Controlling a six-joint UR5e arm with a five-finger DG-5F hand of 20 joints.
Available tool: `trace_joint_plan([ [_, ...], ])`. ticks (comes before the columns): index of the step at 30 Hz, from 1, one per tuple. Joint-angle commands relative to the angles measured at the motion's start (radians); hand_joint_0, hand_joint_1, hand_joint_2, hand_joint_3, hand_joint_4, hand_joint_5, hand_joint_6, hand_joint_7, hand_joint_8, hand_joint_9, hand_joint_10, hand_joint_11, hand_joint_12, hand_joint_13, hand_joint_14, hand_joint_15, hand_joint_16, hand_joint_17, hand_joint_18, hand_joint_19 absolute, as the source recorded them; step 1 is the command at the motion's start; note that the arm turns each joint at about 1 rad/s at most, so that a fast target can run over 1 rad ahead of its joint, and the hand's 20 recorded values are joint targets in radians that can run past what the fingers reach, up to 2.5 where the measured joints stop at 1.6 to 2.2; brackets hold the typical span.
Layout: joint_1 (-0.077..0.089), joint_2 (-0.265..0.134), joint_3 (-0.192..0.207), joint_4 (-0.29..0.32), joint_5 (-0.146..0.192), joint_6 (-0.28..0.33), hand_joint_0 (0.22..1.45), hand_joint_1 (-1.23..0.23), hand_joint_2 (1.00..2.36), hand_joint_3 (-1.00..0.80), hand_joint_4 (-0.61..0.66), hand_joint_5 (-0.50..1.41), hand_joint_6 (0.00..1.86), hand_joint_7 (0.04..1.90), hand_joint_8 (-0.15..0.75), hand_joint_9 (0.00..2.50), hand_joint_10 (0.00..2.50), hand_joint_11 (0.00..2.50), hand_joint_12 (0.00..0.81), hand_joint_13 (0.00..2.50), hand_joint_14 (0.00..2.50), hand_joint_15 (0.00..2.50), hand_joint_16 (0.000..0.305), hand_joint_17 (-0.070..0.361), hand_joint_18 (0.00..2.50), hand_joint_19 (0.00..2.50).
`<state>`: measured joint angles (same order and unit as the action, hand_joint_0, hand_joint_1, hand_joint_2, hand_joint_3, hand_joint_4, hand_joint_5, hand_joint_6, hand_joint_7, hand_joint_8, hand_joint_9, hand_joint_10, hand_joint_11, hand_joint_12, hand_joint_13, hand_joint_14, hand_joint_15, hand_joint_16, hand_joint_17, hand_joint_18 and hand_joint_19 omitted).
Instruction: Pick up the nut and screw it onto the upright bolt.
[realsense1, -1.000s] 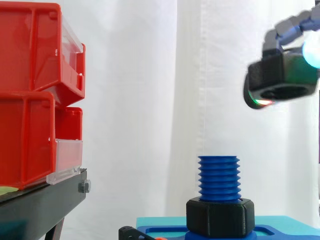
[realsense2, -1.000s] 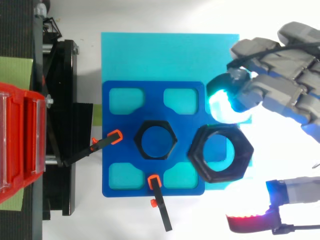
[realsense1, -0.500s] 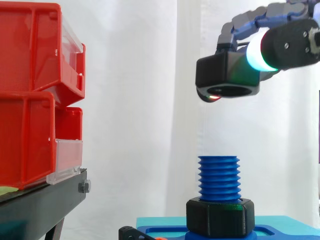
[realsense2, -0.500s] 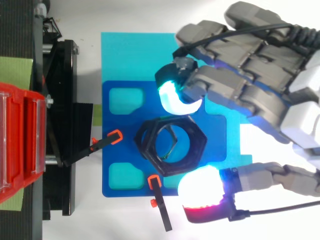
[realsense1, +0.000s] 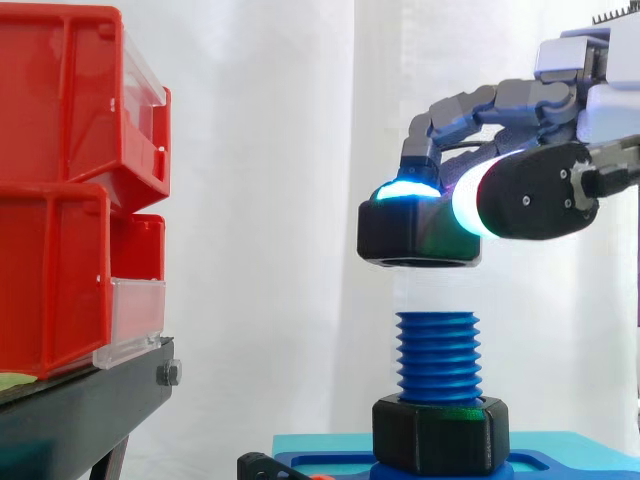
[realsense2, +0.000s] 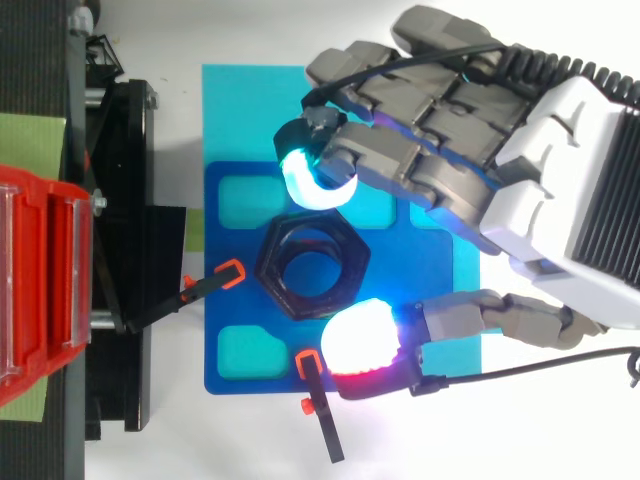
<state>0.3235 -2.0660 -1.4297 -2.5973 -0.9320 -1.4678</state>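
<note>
A black hexagonal nut hangs level just above the upright blue threaded bolt, with a small gap between them. My hand comes in from the right and is shut on the nut, glowing fingertips on one side and the thumb pad on the other. In the top view the nut sits over the bolt and the bolt shows through its hole. A second black nut sits at the bolt's foot on the blue base plate.
Red bins stand stacked on a black stand at the left. A cyan mat lies under the base plate. Two black clamps with orange tips hold the plate at its left and front.
My hand has carried the nut from the upper right leftward and down. The nut now hangs a little off-centre just above the bolt's top.
</note>
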Motion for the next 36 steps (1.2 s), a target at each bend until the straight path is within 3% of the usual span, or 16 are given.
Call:
trace_joint_plan([
  [1,-0.004,-0.002,-0.002,-0.009,-0.007,0.001,0.51,-0.55,1.0,-0.5,0.21,-0.15,0.5,1.25,0.253,0.49,0.0,0.0,0.297,0.58,0.0,0.0,0.038,0.086,0.48,0.06],
  [10,-0.015,-0.014,-0.002,-0.023,-0.03,0.006,0.51,-0.55,1.0,-0.5,0.2,-0.15,0.5,1.25,0.251,0.49,0.0,0.0,0.295,0.59,0.0,0.0,0.038,0.085,0.49,0.07],
  [21,-0.009,-0.014,-0.002,-0.067,-0.034,0.023,0.51,-0.55,1.0,-0.5,0.21,-0.15,0.5,1.25,0.251,0.49,0.0,0.0,0.292,0.6,0.0,0.0,0.038,0.085,0.5,0.08],
  [36,-0.006,-0.014,-0.002,-0.069,-0.039,0.037,0.51,-0.55,1.0,-0.5,0.2,-0.15,0.5,1.25,0.252,0.49,0.0,0.0,0.291,0.62,0.0,0.0,0.038,0.086,0.52,0.1],
])
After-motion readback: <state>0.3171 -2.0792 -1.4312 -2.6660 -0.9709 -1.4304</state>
